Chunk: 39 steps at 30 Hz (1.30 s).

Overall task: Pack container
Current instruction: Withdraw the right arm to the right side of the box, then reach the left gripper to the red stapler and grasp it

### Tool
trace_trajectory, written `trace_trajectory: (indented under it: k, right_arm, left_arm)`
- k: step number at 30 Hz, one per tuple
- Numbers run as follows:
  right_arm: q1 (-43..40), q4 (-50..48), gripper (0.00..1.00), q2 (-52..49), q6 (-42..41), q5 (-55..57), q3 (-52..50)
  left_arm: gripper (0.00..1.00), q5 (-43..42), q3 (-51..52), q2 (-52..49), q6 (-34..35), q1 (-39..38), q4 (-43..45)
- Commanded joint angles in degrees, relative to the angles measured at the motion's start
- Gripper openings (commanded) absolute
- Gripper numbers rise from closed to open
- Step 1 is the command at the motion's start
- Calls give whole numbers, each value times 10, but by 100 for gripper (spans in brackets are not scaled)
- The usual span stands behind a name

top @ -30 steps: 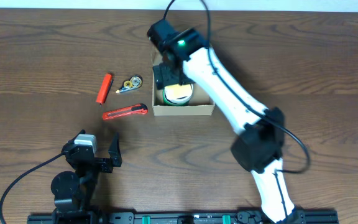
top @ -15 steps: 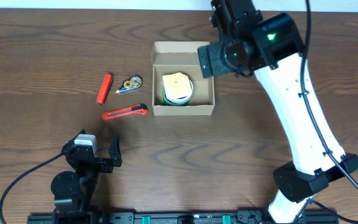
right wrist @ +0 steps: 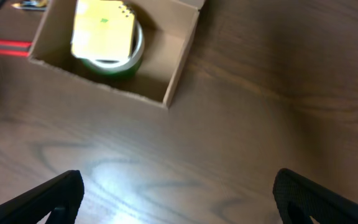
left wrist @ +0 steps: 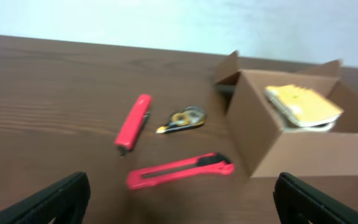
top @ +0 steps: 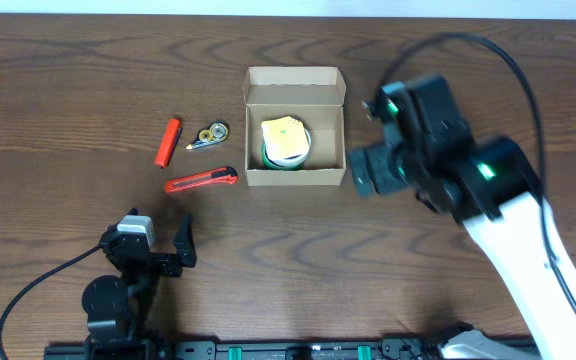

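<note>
The tan cardboard container (top: 333,140) stands open at the table's middle back. It holds a green tape roll (top: 272,158) with a yellow sticky-note pad (top: 285,137) on top. It also shows in the left wrist view (left wrist: 291,152) and the right wrist view (right wrist: 179,43). A red marker (top: 168,141), a small tape dispenser (top: 208,134) and a red box cutter (top: 201,180) lie left of the container. My right gripper (top: 373,172) is open and empty, just right of the container. My left gripper (top: 158,255) is open and empty at the front left.
The container's flap lid (top: 294,78) stands open at its far side. Bare wooden table (top: 268,260) lies in front of the container. A black rail (top: 298,350) runs along the table's front edge.
My right arm has pulled back from over the container, swinging right and toward the front. The tape roll and pad stay in the container. The left arm has not moved.
</note>
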<state>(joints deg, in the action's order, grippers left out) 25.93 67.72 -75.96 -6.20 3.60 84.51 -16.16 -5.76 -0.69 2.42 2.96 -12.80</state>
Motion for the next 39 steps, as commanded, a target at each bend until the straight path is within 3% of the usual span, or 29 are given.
trace_trajectory:
  k: [1,4,10,20,25,30,32,34,39]
  right_arm:
    - [-5,2,99,34,20,-19,-31]
    - [-5,14,99,52,20,-13,-32]
    - [-4,17,99,55,20,-13,-32]
    - [-4,17,99,55,20,-13,-32]
    - [-4,17,99,55,20,-13,-32]
    - [-4,17,99,55,20,-13,-32]
    - [-4,17,99,55,20,-13,-32]
    - [-4,17,99,55,20,-13,-32]
    - [-4,17,99,55,20,-13,-32]
  left_arm:
    - [95,-98,12,4,45,0,29]
    - [95,-145,-10,3,68,0,33]
    - [95,-95,-143,-49,86,0,-54]
    - [95,1,-410,-340,7,0,-279]
    - [95,-76,-473,-493,3,0,-270]
    - [95,-72,-480,-581,0,0,-220]
    - [95,-71,-480,-609,-45,0,-201]
    - [95,-43,-480,-638,-103,0,-188]
    - [95,46,-490,-718,-160,0,-152]
